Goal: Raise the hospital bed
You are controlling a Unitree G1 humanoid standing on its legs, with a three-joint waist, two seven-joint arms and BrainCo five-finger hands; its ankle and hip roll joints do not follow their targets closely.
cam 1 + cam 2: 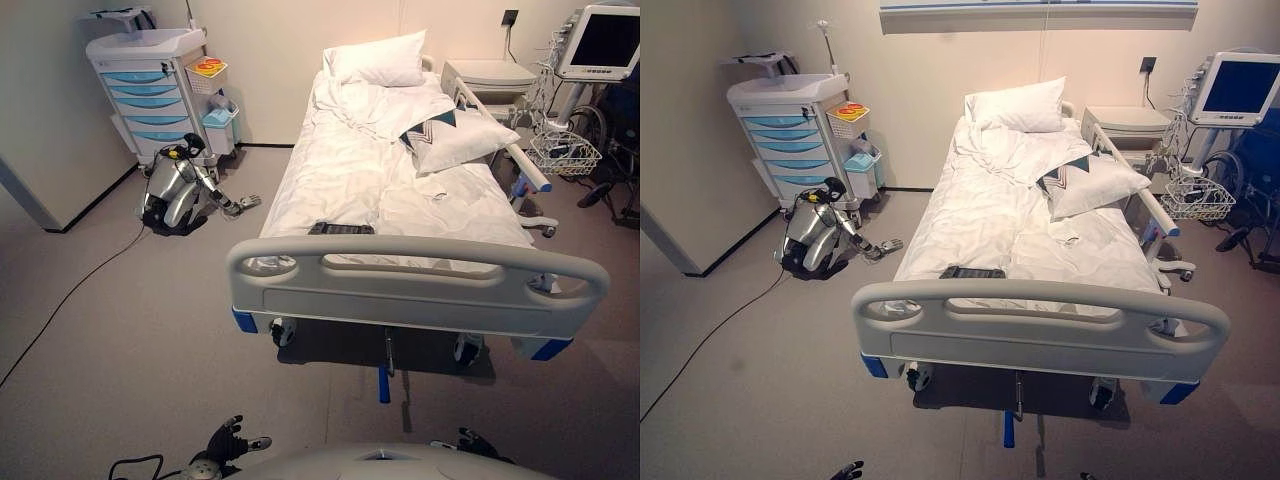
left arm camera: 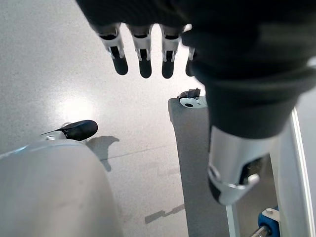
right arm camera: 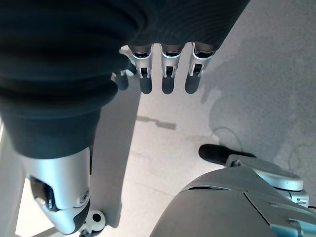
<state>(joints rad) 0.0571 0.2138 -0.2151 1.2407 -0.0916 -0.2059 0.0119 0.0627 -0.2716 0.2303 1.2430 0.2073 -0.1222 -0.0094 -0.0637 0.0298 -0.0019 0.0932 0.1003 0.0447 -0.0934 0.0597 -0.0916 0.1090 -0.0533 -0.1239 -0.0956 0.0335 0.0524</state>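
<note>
L hand hangs low at the robot's side over bare floor, fingers straight and relaxed, nothing in it; also seen at bottom edge of head view. R hand same on other side: fingers loose, pointing down at the floor, empty.

Hospital bed sits straight ahead, well apart from both hands, foot end toward the robot. Grey footboard w/ cut-out grips and blue corner bumpers runs across the near end. Under it a blue-tipped crank handle pokes out near the middle, folded low by the floor, castors either side. A dark flat object lies on the mattress just behind the footboard; can't tell what it is.

Sheets white and rumpled. One pillow w/ dark patterned corner lies tilted at the bed's right edge against the side rail; another white pillow at the head end.

Left of bed, on floor, a small silver robot-like device slumps in front of a medical cart w/ blue drawers by the wall. Right of bed: bedside cabinet, monitor on a stand w/ wire basket below.
</note>
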